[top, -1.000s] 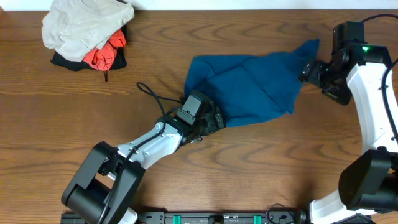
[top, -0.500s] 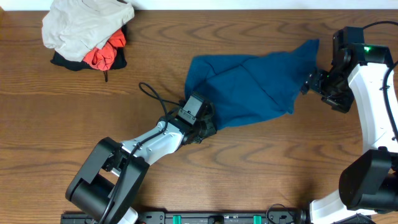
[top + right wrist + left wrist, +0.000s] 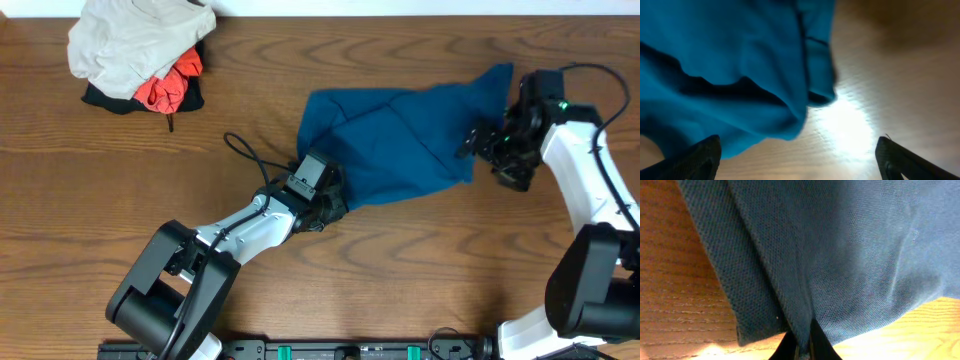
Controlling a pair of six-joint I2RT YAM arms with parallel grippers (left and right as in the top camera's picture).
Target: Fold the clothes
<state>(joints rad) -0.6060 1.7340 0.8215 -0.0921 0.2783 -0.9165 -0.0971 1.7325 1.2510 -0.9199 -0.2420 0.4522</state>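
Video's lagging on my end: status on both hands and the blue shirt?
Left hand shut on blue shirt, near edge. Right hand open at its right edge, not gripping. Other clothes piled far corner, nothing in the way.

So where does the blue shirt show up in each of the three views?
Overhead: the blue shirt lies right of centre on the table.
Left wrist: the shirt fills most of the frame, pinched at bottom centre by the left gripper.
Right wrist: the shirt fills the upper left, above the open right gripper.
Shared landmark: the table's wood grain, beside the shirt in all three.
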